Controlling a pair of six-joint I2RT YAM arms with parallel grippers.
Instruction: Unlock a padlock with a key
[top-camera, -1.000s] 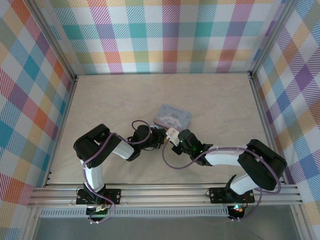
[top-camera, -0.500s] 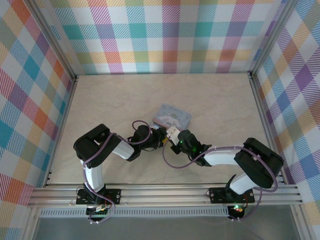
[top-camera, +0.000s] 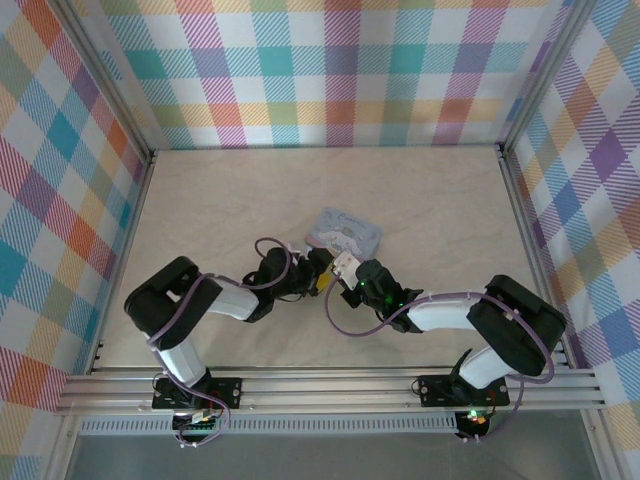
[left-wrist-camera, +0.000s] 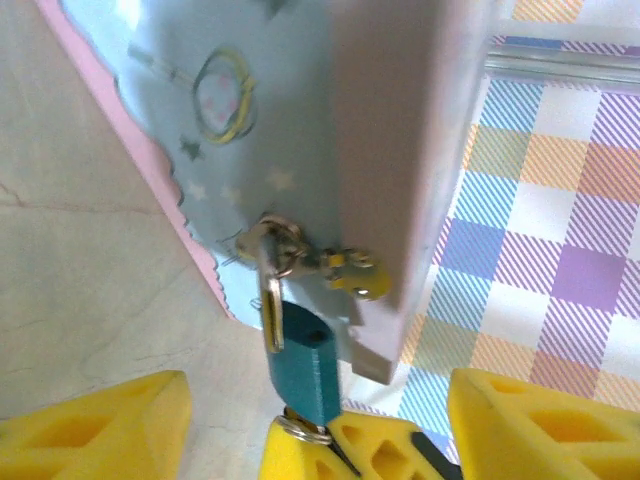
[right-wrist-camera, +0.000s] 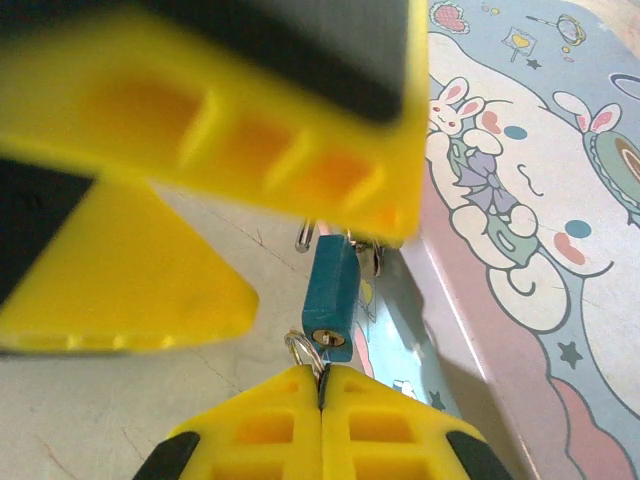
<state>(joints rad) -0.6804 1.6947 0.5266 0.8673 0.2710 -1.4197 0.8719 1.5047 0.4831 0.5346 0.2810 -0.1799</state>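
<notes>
Padlock, tiny teal-blue body w/ thin silvery shackle, hangs by that shackle from small brass-coloured hasp on front of pale blue cartoon-printed rectangular tin. That puts it mid-table, betw the two arms' tips. Tin sits on beige marbled tabletop.

What's changed: left gripper was pinched nearly together a sec ago. Now its yellow fingers stand wide apart either side of the lock, touching neither body nor shackle in left wrist view. In top view the left arm's elbow has also swung out twd the left wall. Right arm is approx where it was half a sec ago.

Right gripper: yellow pads pressed together right at the lock's keyhole end, w/ a silvery wire ring poking out beside them. Actual key hidden; prob. clamped betw the pads & seated in the lock, but that's my read, not seen.

Meaning for task: lock is no longer braced by the left, so only the hasp & the right's grip hold it. Shackle looks still threaded thru the hasp; can't tell if it has popped free of the body (angle & blur). If not open yet, a twist from the right would likely spin the body rather than turn the cylinder, so left prob. needs a re-grip. If already sprung, next is unhooking it.
</notes>
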